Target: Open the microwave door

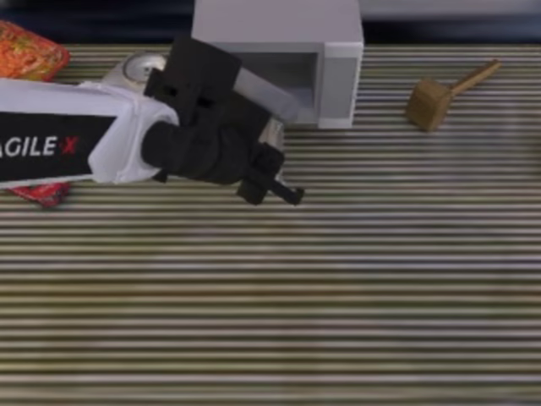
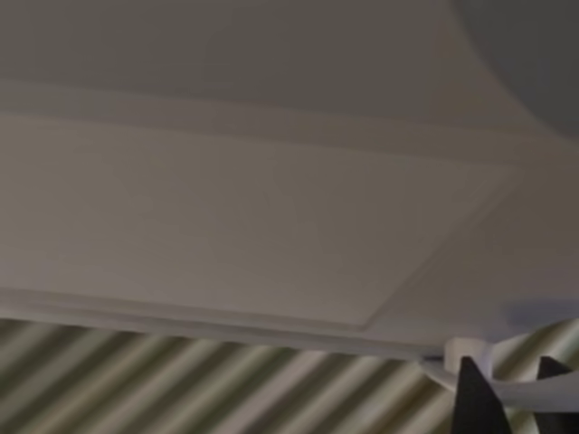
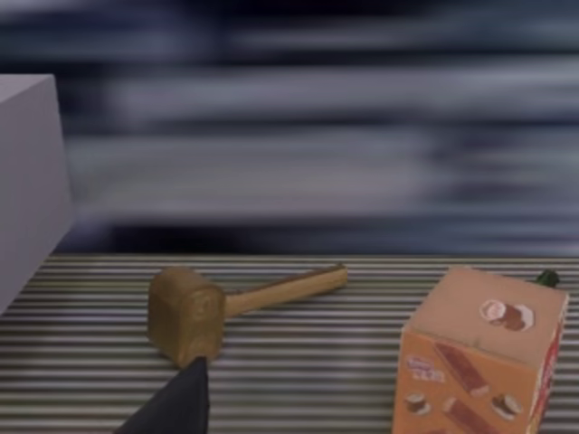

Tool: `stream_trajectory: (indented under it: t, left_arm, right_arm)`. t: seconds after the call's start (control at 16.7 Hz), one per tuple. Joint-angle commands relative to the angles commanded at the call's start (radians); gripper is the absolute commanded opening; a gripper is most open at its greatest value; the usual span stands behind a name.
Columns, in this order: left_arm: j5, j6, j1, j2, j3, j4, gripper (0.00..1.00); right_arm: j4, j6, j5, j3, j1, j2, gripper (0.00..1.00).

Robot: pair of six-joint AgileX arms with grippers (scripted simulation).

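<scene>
The microwave (image 1: 279, 34) is pale grey-white, its open cavity a darker grey, and the microwave door (image 2: 244, 226) shows as flat light grey with a slightly paler inset panel. The table (image 1: 338, 288) under it carries fine stripes of olive, cream and dark brown. Right of the microwave lies a tan-brown wooden mallet (image 1: 439, 97). Left of the microwave, the left arm (image 1: 68, 139) is white with a black lettered band, ending in a black left gripper (image 1: 275, 182); a red-orange patterned packet (image 1: 25, 51) sits beyond it. Past the mallet stands an orange carton (image 3: 479, 362) printed with brown-and-white snack pictures.
</scene>
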Motion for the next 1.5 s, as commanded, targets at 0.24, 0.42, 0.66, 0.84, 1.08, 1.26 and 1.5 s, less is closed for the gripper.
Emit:
stream_trajectory:
  t: [0.24, 0.42, 0.66, 0.84, 1.08, 1.26, 1.5]
  left_arm:
    - [0.034, 0.051, 0.024, -0.018, -0.012, -0.001, 0.0]
    - [0.048, 0.071, 0.035, -0.021, -0.021, -0.006, 0.0]
    - [0.048, 0.071, 0.035, -0.021, -0.021, -0.006, 0.0]
    - [0.048, 0.071, 0.035, -0.021, -0.021, -0.006, 0.0]
    - [0.048, 0.071, 0.035, -0.021, -0.021, -0.006, 0.0]
    - [0.048, 0.071, 0.035, -0.021, -0.021, -0.006, 0.0]
    - [0.048, 0.071, 0.035, -0.021, -0.021, -0.006, 0.0]
  right_arm:
    - [0.0, 0.0, 0.0, 0.0, 0.0, 0.0, 1.0]
    - [0.0, 0.0, 0.0, 0.0, 0.0, 0.0, 1.0]
    - [0.0, 0.0, 0.0, 0.0, 0.0, 0.0, 1.0]
    - [0.0, 0.0, 0.0, 0.0, 0.0, 0.0, 1.0]
    - [0.0, 0.0, 0.0, 0.0, 0.0, 0.0, 1.0]
    - [0.0, 0.0, 0.0, 0.0, 0.0, 0.0, 1.0]
    - [0.0, 0.0, 0.0, 0.0, 0.0, 0.0, 1.0]
